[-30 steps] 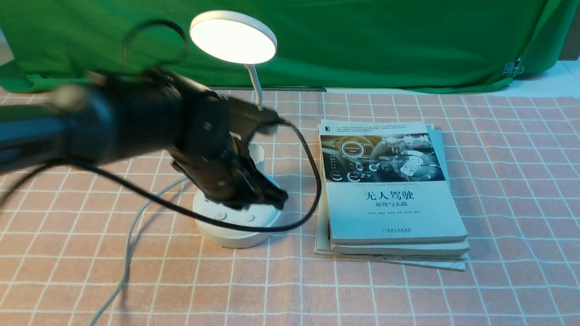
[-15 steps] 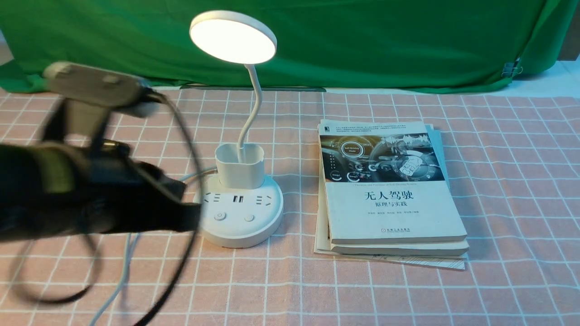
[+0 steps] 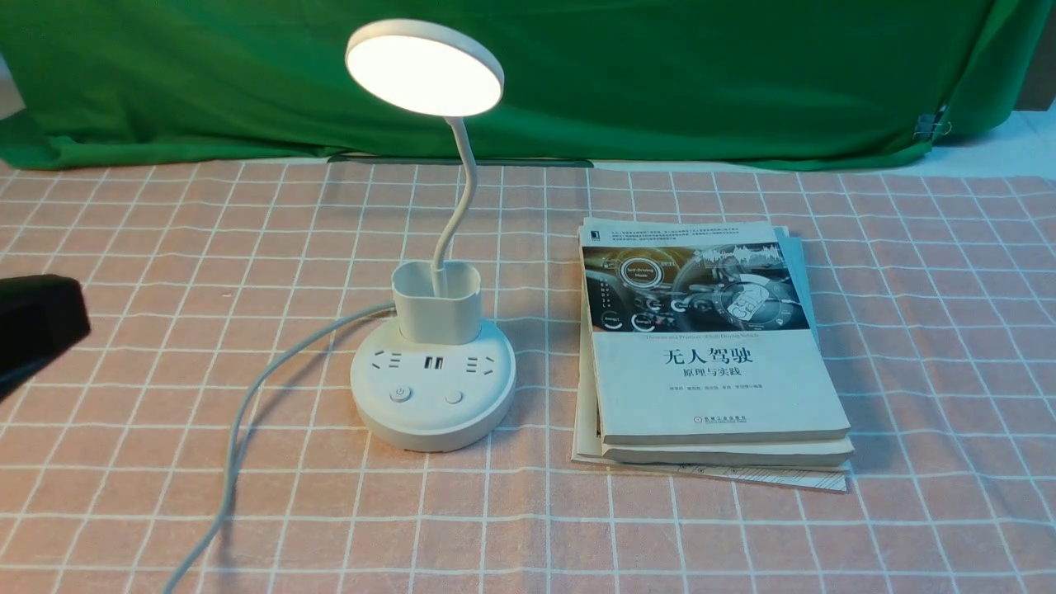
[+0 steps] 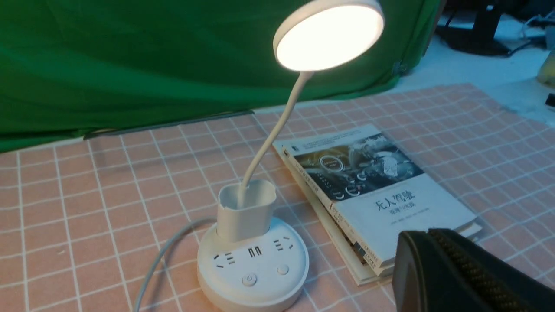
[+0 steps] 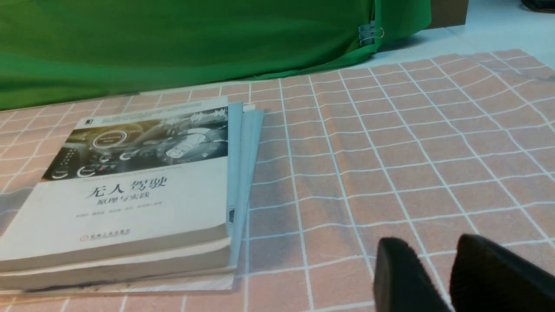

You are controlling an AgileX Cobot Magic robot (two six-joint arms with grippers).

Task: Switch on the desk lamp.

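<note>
The white desk lamp stands mid-table, its round disc head [image 3: 424, 68] glowing. A thin neck runs down into a small cup [image 3: 437, 303] on the round base [image 3: 433, 412], which has sockets and two buttons [image 3: 400, 394]. Its white cord [image 3: 247, 412] trails toward the front left. The lamp base also shows in the left wrist view [image 4: 253, 268], with the lit head [image 4: 329, 37] above. My left gripper [image 3: 41, 318] is far left of the lamp, apart from it, with its jaws together and empty [image 4: 427, 234]. My right gripper [image 5: 433, 242] shows only in its wrist view, slightly open and empty over the cloth.
A stack of books [image 3: 709, 346] lies right of the lamp; it also shows in the left wrist view [image 4: 381, 203] and the right wrist view [image 5: 130, 190]. A pink checked cloth [image 3: 907, 330] covers the table. A green backdrop [image 3: 660, 74] hangs behind.
My left arm has drawn back from over the lamp base to the far left edge of the view. The lamp head glows in all frames.
</note>
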